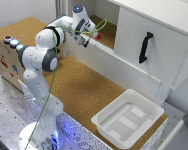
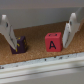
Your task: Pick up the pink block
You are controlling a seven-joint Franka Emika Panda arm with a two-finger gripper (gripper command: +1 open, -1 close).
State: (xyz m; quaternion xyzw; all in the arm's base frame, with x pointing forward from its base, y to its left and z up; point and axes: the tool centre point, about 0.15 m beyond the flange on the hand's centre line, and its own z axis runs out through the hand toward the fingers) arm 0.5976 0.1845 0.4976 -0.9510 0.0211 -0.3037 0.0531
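Observation:
The pink block (image 2: 53,41) is a small reddish-pink cube with a dark letter A on the face I see. It rests on the cork floor of the open cabinet shelf and shows as a small red spot in the exterior view (image 1: 97,35). My gripper (image 2: 37,36) is open, with its white fingers (image 2: 70,29) standing on either side of the block; the block is closer to one finger and touches neither. A small purple block (image 2: 20,46) sits by the other finger. In the exterior view my gripper (image 1: 91,39) reaches into the shelf.
A white ledge (image 2: 45,70) runs along the shelf's front edge. A white cabinet door with a black handle (image 1: 145,47) is to the exterior view's right. A white bin (image 1: 129,117) sits on the cork table. A box with round buttons (image 1: 10,40) stands at the left.

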